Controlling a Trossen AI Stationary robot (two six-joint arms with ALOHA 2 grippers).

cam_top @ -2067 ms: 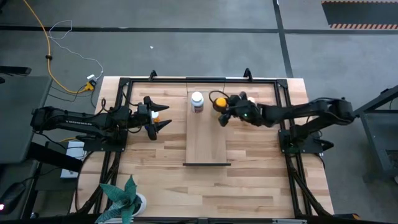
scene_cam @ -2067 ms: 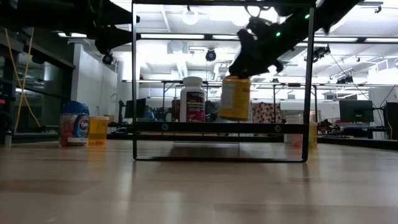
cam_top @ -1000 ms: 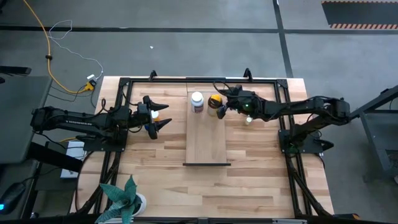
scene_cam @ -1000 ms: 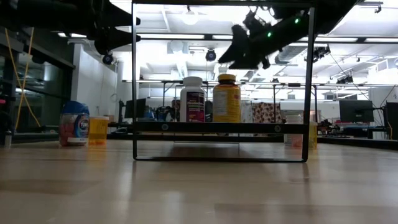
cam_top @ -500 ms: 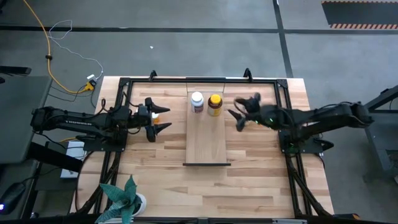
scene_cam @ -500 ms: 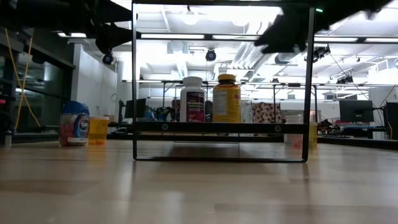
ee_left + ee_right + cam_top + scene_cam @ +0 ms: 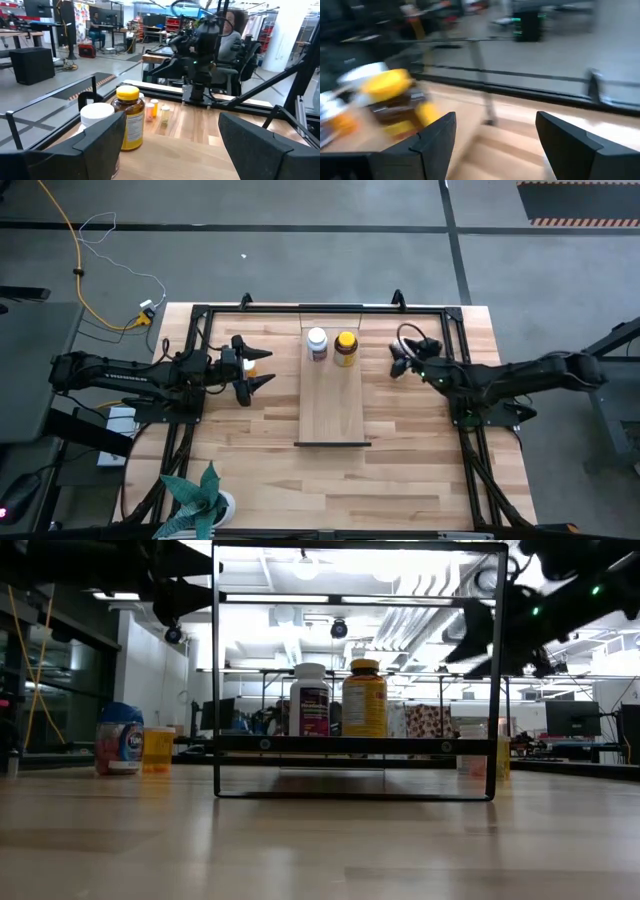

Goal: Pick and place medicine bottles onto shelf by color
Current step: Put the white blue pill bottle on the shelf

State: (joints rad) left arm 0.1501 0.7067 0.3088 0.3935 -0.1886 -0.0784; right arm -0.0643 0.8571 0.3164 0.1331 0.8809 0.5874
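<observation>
— While the right gripper [image 7: 403, 358] hangs empty to the right of the shelf [image 7: 332, 405], fingers spread wide, where are the bottles?

— Two stand at the shelf's far end: a white-capped bottle [image 7: 317, 343] and, just beside it on the right, the amber bottle with the yellow cap [image 7: 346, 346]. A blue-capped bottle [image 7: 120, 739] and a small orange one [image 7: 158, 749] wait on the table at the left.

— And the left gripper [image 7: 256, 375]?

— It hovers left of the shelf, jaws wide, holding nothing.

— What might go wrong?

— I'd guess a clipped neighbour. The shelved pair sit close together, so an arm reaching past could topple one.
</observation>
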